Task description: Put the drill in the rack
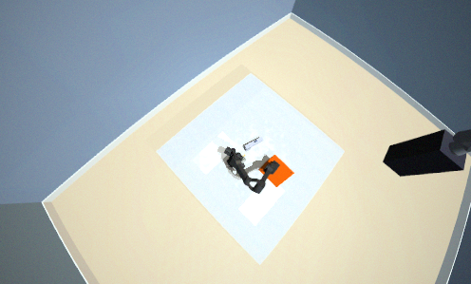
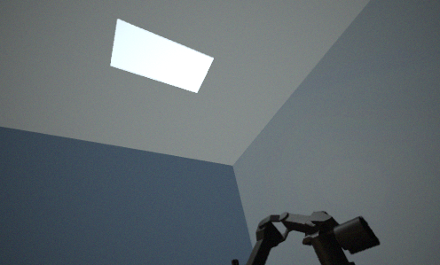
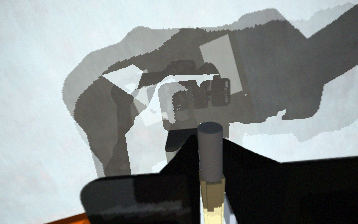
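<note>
The drill (image 3: 210, 152) is out and in transit — the gripper (image 1: 229, 152) (image 3: 202, 139) has its 2 fingers clamped on it. That puts the lay-down in hand, by my reading; the next move calls for lining up over the rack and lowering. The drill sits between the fingers, its grey cylindrical end projecting beyond them — I can't identify the rack with certainty.

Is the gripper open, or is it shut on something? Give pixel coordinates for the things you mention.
Shut: its fingers hold a grey-tipped rod (image 3: 210, 152) between them in the wrist view.
</note>
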Available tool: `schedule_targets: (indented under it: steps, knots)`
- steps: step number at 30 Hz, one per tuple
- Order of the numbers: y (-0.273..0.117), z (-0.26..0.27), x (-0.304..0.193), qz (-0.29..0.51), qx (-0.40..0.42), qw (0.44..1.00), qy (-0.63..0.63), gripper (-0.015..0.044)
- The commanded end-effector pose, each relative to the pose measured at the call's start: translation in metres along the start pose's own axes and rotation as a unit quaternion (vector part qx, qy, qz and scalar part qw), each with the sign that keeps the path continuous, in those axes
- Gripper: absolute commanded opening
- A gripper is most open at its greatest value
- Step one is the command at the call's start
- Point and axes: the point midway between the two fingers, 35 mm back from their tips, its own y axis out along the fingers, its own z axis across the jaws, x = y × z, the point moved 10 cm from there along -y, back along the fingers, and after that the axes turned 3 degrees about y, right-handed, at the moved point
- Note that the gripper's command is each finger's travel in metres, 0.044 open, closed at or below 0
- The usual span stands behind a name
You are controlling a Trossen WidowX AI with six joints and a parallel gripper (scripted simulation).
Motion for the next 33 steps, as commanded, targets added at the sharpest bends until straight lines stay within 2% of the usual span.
schedule_targets:
  steps: [1,33]
  knots:
    - [0.003,0.007,-0.001,0.004,0.001,1.0,0.004,0.0]
    - [0.035,0.016,-0.005,0.003,0.001,1.0,0.004,0.0]
